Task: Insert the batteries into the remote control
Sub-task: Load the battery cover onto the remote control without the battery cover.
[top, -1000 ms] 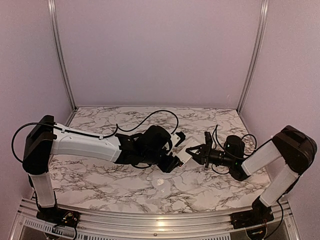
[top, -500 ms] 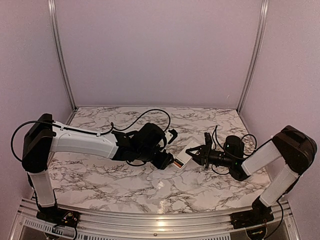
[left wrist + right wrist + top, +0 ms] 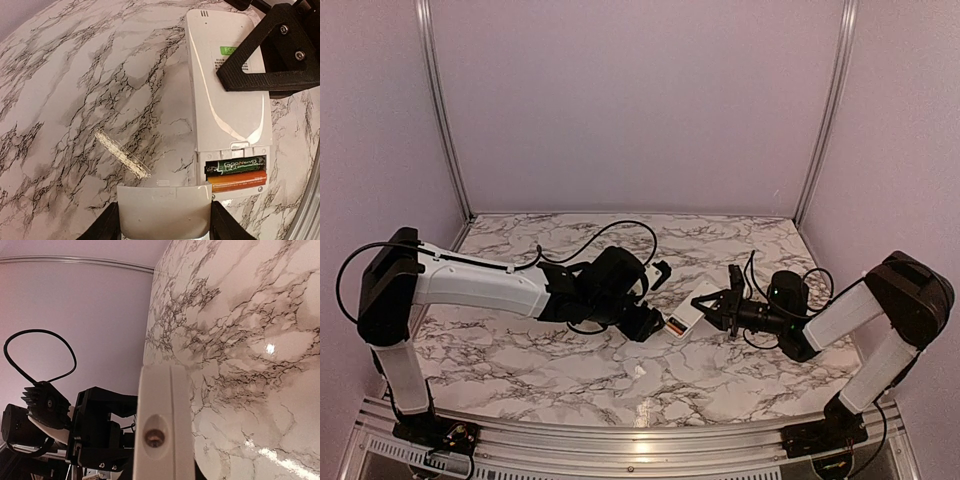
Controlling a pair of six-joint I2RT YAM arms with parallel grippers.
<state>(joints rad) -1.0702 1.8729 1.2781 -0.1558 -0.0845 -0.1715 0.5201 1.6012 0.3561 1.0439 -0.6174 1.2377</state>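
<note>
Remote control (image 3: pixel 225 100): clamped by right gripper (image 3: pixel 717 304) at one end, back face up, mid-table. Compartment (image 3: pixel 236 157) at opposite end open, both batteries (image 3: pixel 235 173) seated side by side, dark one inboard, orange one outermost. Left gripper (image 3: pixel 165 227) squeezing loose white cover (image 3: pixel 164 207), just beside compartment. Marble table (image 3: pixel 65 100) below.

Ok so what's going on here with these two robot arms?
The right gripper is clamped on the remote control, holding it back side up over the marble table. Both batteries sit in its open compartment. The left gripper holds the loose white cover just short of that compartment, not yet fitted on.
</note>
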